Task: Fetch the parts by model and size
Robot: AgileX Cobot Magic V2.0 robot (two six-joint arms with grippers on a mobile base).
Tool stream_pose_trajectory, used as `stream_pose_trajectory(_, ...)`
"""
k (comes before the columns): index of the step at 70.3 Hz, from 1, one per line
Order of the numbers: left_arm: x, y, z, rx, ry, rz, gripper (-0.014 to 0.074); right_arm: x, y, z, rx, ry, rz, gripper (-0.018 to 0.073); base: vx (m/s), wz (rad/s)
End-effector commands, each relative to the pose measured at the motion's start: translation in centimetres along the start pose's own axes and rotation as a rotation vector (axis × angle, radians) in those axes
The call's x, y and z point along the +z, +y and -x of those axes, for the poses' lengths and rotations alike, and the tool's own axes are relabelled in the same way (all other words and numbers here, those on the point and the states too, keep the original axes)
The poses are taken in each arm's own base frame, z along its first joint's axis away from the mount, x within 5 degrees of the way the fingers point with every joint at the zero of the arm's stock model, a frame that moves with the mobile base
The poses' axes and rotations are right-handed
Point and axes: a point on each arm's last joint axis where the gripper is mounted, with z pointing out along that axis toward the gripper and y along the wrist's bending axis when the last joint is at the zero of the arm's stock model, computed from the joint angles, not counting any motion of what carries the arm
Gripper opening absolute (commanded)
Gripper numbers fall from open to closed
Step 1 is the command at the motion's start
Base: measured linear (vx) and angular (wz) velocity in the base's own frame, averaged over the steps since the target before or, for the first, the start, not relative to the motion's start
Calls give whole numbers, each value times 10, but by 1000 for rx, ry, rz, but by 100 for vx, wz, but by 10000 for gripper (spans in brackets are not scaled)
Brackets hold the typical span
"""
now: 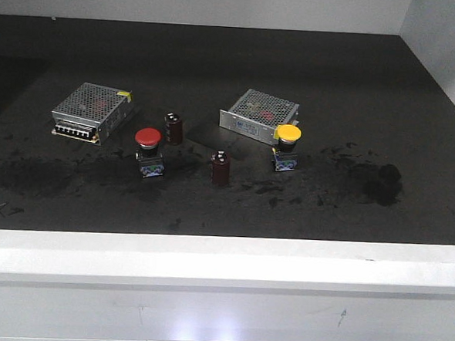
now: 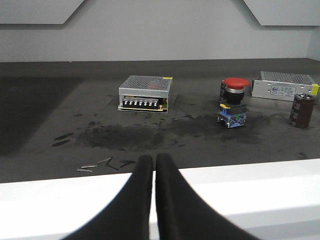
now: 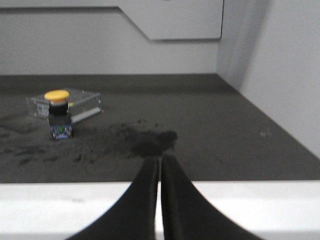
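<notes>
The left gripper is clenched with nothing between its jaws, its tips meeting above the white edge of the dark surface. Just past the tips and a little to the left lie a few small metal slivers. Farther ahead and to the right stands the red button, upright on its blue-marked base and well apart from the gripper. Almost straight ahead, beyond a sooty patch, sits a mesh-topped metal box. Right of the red button stands a dark red cylinder, with a second metal box behind it.

The right gripper is likewise clenched and empty, over the same white edge. Just ahead of its tips is a dark smudge. The yellow button stands upright well ahead and to the left, just in front of the second metal box.
</notes>
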Motion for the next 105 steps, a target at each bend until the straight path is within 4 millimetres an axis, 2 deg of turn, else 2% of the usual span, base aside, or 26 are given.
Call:
stream_pose_trajectory(1, -2, 0, 10, -5, -123, -8, -7, -2, 1, 15, -42, -189, 1, -10, 0, 0)
stream_pose_trajectory(6, -3, -1, 19, -8, -179, -10, -7, -6, 2, 30, -40, -320, 8, -10, 0, 0)
stream_pose_trajectory(11, -7, -2, 35, -22, -279, -14, -7, -9, 1, 44, -14, -381, 12, -10, 0, 0)
stream_pose_trajectory(19, -17, -3, 70, -33, -439, -21, -7, -14, 0, 70, 47, -401, 18, -10, 0, 0)
stream_pose_trajectory(26, -21, -6, 100, -21, -479, -23, -7, -14, -1, 100, 73, -384, 16, -10, 0, 0)
stream_pose_trajectory(37, -11, -10, 144, -16, -423, -24, -7, 0, -3, 138, 73, -294, 4, -10, 0, 0)
stream_pose_trajectory(47, 14, -12, 165, -14, -222, -22, -7, 20, -5, 159, 76, -157, -10, -10, 0, 0)
stream_pose_trajectory(59, 45, -14, 165, -14, 52, -17, -7, 49, -6, 163, 85, 24, -20, -10, 0, 0)
stream_pose_trajectory(74, 71, -13, 151, -22, 206, -9, -7, 84, -3, 153, 115, 253, -7, -10, 0, 0)
stream_pose_trajectory(87, 83, -13, 144, -23, 254, -5, -7, 110, 4, 144, 91, 443, 77, -10, 0, 0)
stream_pose_trajectory(105, 88, -13, 140, -23, 289, -3, -7, 130, 21, 138, 110, 493, 268, -10, 0, 0)
